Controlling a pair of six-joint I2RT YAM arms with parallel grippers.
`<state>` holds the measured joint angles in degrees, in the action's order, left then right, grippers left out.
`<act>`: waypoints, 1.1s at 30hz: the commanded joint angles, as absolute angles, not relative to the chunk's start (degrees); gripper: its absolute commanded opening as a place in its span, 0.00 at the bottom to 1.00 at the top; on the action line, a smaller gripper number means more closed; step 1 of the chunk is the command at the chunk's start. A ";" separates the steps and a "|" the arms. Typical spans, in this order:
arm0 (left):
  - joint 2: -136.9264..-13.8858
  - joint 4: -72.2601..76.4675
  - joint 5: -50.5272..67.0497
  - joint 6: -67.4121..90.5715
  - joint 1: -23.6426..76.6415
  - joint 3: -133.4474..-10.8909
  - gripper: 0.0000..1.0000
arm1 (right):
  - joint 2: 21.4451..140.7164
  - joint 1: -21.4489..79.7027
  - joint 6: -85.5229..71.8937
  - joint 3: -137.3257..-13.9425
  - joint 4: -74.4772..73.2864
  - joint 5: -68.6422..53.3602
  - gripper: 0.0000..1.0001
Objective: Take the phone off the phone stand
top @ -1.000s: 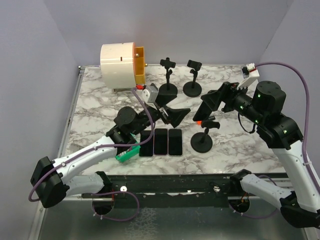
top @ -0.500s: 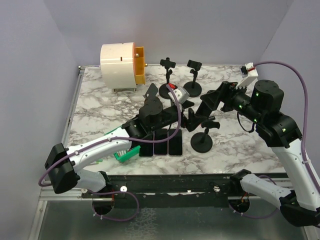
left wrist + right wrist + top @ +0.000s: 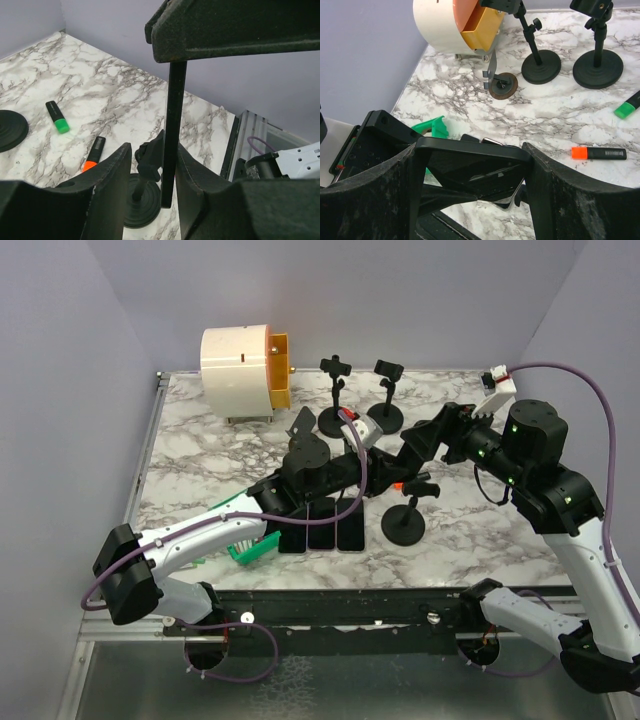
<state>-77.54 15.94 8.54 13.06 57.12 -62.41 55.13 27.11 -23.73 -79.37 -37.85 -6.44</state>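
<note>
My right gripper (image 3: 470, 150) is shut on the black phone (image 3: 470, 167), pinching it across its width above the table. The black phone stand (image 3: 404, 524) stands just below, with its clamp (image 3: 421, 488) empty. My left gripper (image 3: 152, 150) has reached in from the left and straddles the phone (image 3: 172, 125), which appears edge-on there. Its right finger (image 3: 200, 190) lies against the phone. A gap remains at its left finger (image 3: 107, 190), and the stand (image 3: 142, 200) shows through that gap. In the top view both grippers (image 3: 390, 468) meet and hide the phone.
Three phones (image 3: 322, 523) lie flat side by side near the front. Two more stands (image 3: 336, 418) (image 3: 385, 416) and a white-and-orange drum (image 3: 240, 360) sit at the back. A green part (image 3: 255, 548) lies front left. Orange (image 3: 597, 153) and green (image 3: 626, 107) highlighters lie on the marble.
My left arm has swung right from above the flat phones to the phone in my right gripper, and its jaws have narrowed around it. The right arm has stayed still.
</note>
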 commanded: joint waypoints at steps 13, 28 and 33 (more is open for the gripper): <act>-77.63 18.14 12.28 14.94 57.39 -62.67 0.19 | 53.62 27.26 -23.05 -79.28 -36.97 -7.08 0.00; -76.42 19.93 10.49 14.95 57.39 -60.47 0.00 | 52.66 27.25 -22.52 -79.58 -38.50 -9.33 0.80; -75.99 20.28 9.29 14.70 57.39 -59.71 0.00 | 52.35 27.30 -22.65 -79.59 -38.76 -10.13 0.85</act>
